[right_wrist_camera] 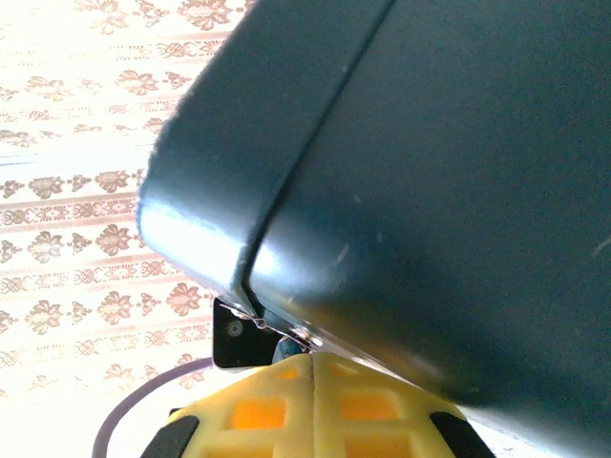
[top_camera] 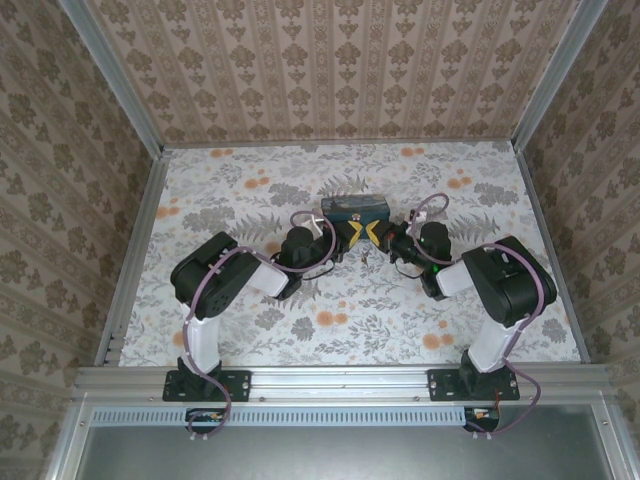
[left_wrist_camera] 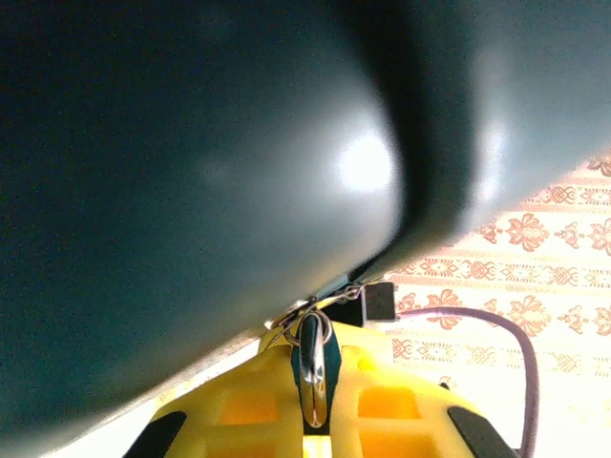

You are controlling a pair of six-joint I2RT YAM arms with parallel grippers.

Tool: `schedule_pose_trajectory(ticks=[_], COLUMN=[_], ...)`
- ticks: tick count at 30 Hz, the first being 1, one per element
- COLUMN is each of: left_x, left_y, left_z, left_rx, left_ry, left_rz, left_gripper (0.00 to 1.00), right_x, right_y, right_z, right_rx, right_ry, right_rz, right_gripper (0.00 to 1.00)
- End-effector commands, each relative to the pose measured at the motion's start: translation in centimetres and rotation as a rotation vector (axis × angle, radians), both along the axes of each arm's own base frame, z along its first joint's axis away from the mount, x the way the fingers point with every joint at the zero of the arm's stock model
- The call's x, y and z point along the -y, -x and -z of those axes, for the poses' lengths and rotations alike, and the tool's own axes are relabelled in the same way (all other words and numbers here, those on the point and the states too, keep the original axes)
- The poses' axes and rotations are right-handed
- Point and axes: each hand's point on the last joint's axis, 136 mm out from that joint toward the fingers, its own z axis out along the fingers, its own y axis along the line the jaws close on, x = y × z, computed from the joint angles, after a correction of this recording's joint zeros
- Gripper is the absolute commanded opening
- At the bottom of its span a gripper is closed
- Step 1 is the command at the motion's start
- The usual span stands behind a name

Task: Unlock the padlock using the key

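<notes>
At the tips of the left gripper (left_wrist_camera: 313,355), in the left wrist view, sits the tiny silvery metal padlock (left_wrist_camera: 313,382). It's seen edge-on w/ its loop end up against the lower edge of the dark blue tin box (left_wrist_camera: 191,191). The left gripper's yellow ribbed fingers (left_wrist_camera: 243,410) pinch it from both sides, nearly closed on it. Just right of the lock a small black block (left_wrist_camera: 379,301) touches the tin's edge, w/ a purple cable (left_wrist_camera: 520,348) curving down beyond it. In the right wrist view the right gripper (right_wrist_camera: 313,361) has its yellow fingers (right_wrist_camera: 258,412) pressed together w/ a thin seam btwn them, tips right under the tin (right_wrist_camera: 430,191); can't tell if anything thin is caught there. From the top cam both grippers, left (top_camera: 349,232) and right (top_camera: 377,232), meet nose to nose just in front of the tin (top_camera: 355,207), mid-table on the floral-print tabletop (top_camera: 250,320). The lock is too small to make out there.
</notes>
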Motion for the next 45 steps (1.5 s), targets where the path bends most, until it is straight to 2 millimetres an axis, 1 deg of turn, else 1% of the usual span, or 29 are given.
schedule_pose_trajectory(ticks=[1,4,7,9,12,15,17,20,25,27,30,32,33,35,37,38,40,43,45], left_x=[0.2,-0.2,-0.6,-0.7,-1.0,-1.0,-1.1,-1.1,-1.4,-1.7,-2.0,-2.0,-2.1,-2.0,-2.0,-1.9,-1.9,-2.1,-2.3], left_y=[0.9,0.6,0.2,-0.1,-0.6,-1.2,-1.6,-1.9,-2.1,-2.2,-2.4,-2.5,-2.6,-2.7,-2.6,-2.6,-2.5,-2.2,-2.1], left_z=[-2.5,-2.2,-1.6,-1.1,0.2,1.7,3.0,4.3,5.2,5.4,5.7,5.6,5.6,5.4,5.2,5.1,4.7,4.3,4.0], left_rx=[0.092,0.098,0.098,0.1,0.091,0.082,0.063,0.047,0.048,0.046,0.039,0.041,0.041,0.044,0.048,0.05,0.059,0.069,0.075], left_ry=[0.05,0.038,0.022,0.008,-0.015,-0.04,-0.053,-0.07,-0.089,-0.093,-0.094,-0.093,-0.092,-0.088,-0.086,-0.083,-0.081,-0.079,-0.081], left_rz=[0.046,0.037,0.029,0.025,0.019,0.019,0.019,0.026,0.039,0.043,0.044,0.048,0.049,0.053,0.057,0.06,0.065,0.067,0.066], left_gripper=[0.0,0.0,0.0,0.0,0.0,0.0,0.0,0.0,0.0,0.01,0.14,0.26,0.31,0.39,0.48,0.51,0.57,0.66,0.7], right_x=[0.5,0.7,0.8,0.9,1.1,1.0,0.9,0.7,0.1,0.0,0.2,0.4,0.5,0.7,0.9,1.1,1.6,2.3,2.4], right_y=[0.3,0.8,1.8,2.6,3.4,3.3,2.9,1.8,-0.5,-1.1,-2.1,-2.7,-2.8,-2.8,-2.4,-2.0,-1.0,0.8,1.8], right_z=[-0.3,0.1,1.2,1.9,2.7,3.4,4.0,4.9,5.6,5.8,5.7,5.5,5.6,5.5,5.3,5.2,4.9,4.9,5.0], right_rx=[0.026,0.016,-0.013,-0.031,-0.042,-0.055,-0.062,-0.067,-0.068,-0.071,-0.068,-0.066,-0.069,-0.072,-0.077,-0.08,-0.086,-0.103,-0.115], right_ry=[0.043,0.075,0.161,0.233,0.313,0.347,0.348,0.345,0.332,0.344,0.374,0.413,0.432,0.46,0.484,0.495,0.527,0.584,0.629], right_rz=[-0.01,-0.034,-0.074,-0.101,-0.139,-0.165,-0.172,-0.164,-0.158,-0.158,-0.154,-0.155,-0.162,-0.173,-0.185,-0.189,-0.192,-0.201,-0.218], right_gripper=[0.0,0.0,0.0,0.05,0.1,0.17,0.23,0.27,0.36,0.4,0.43,0.45,0.46,0.46,0.47,0.47,0.49,0.51,0.52])
